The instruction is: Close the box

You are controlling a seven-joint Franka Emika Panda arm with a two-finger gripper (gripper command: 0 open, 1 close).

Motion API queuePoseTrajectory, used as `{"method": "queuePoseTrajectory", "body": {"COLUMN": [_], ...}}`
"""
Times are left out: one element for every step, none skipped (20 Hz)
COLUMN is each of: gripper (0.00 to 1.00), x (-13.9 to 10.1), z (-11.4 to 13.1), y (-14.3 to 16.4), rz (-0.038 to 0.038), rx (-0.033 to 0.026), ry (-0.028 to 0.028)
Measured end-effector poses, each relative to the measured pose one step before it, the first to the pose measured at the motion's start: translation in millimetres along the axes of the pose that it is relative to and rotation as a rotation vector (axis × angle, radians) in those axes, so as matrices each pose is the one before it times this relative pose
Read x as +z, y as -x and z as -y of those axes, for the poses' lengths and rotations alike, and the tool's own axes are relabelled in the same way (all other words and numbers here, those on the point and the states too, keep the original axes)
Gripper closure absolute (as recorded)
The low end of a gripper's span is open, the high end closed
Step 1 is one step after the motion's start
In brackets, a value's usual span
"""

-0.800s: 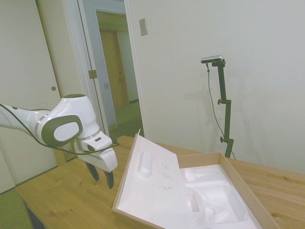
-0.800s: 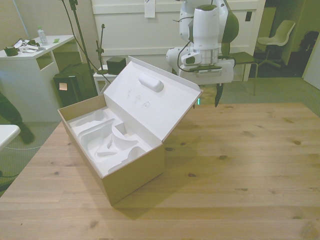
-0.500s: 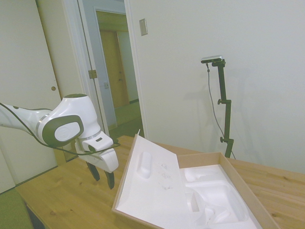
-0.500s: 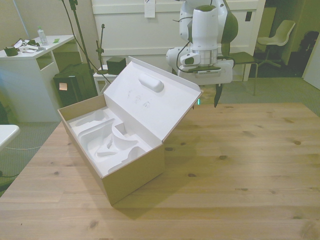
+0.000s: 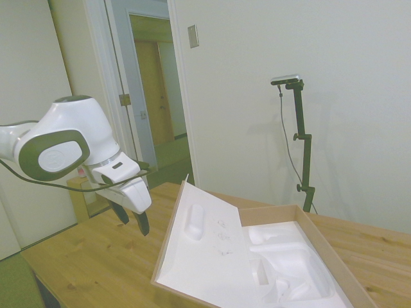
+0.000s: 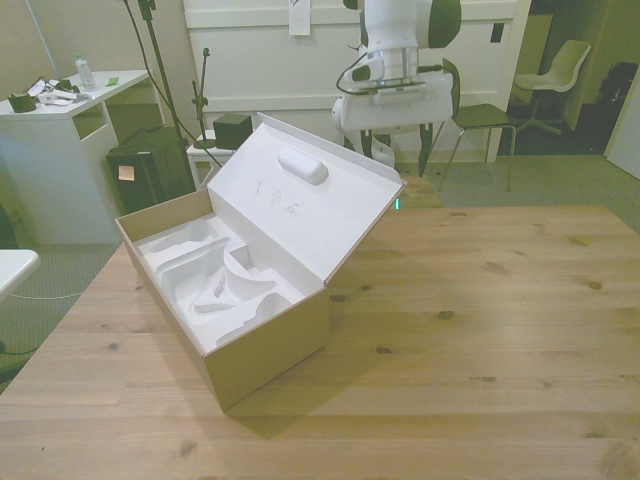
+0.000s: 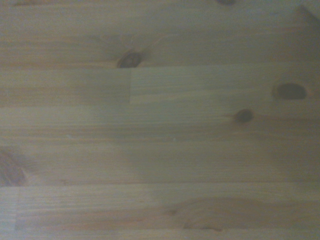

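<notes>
Cardboard box (image 6: pixel 262 345) on wooden table (image 6: pixel 480 330), toward the front view's left; foam-lined lid (image 6: pixel 300 205) propped half open. Gripper (image 5: pixel 132 218) empty, fingers fully open, clear behind lid. Step: approach; next, likely push lid's outer face over and down.

The white Franka arm (image 5: pixel 61 141) reaches in raised above the table, its wrist bent so the two-finger gripper (image 5: pixel 131 219) hangs tilted downward. The dark fingers (image 5: pixel 142 223) stand fully open, holding nothing.
</notes>
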State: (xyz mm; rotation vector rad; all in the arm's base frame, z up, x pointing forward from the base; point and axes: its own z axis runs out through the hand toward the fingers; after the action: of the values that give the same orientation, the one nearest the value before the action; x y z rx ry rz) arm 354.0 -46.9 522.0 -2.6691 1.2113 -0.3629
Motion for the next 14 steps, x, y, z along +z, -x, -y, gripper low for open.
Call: {"method": "queuePoseTrajectory", "body": {"gripper": [0.00,0.00,0.00,0.00,0.00,0.00,0.00,0.00,0.00,0.00,0.00,0.00,0.00,0.00], "x": [-9.82,-9.88,-9.23,-9.09,-7.93,-7.18,-6.94,-9.91,-9.04,-6.82,-5.76,-6.41,-7.33,-6.11], "z": [-7.88,-8.53,-8.95,-8.51,-8.27,-7.03,-3.41,0.60,0.02,-5.88,-9.32,-9.38,-8.52,-6.93], "y": [-6.06,-8.56,-11.49,-13.59,-15.70,-16.42,-14.10,-11.32,-10.57,-15.20,-17.79,-18.05,-18.09,-16.20], "rz": [-0.01585,-0.01599,-0.01200,-0.00874,-0.00423,-0.00382,0.00021,-0.00361,-0.01281,-0.02353,-0.02746,-0.03414,-0.03879,-0.03744], "rx": [0.02273,0.02919,0.03260,0.03274,0.03351,0.03322,0.03036,0.02401,0.02165,0.03345,0.04179,0.04535,0.04334,0.03929], "ry": [-0.01773,-0.01697,-0.01498,-0.01269,-0.01159,-0.01587,-0.02312,-0.02896,-0.02039,-0.01180,-0.01549,-0.02505,-0.02477,-0.02476]}}
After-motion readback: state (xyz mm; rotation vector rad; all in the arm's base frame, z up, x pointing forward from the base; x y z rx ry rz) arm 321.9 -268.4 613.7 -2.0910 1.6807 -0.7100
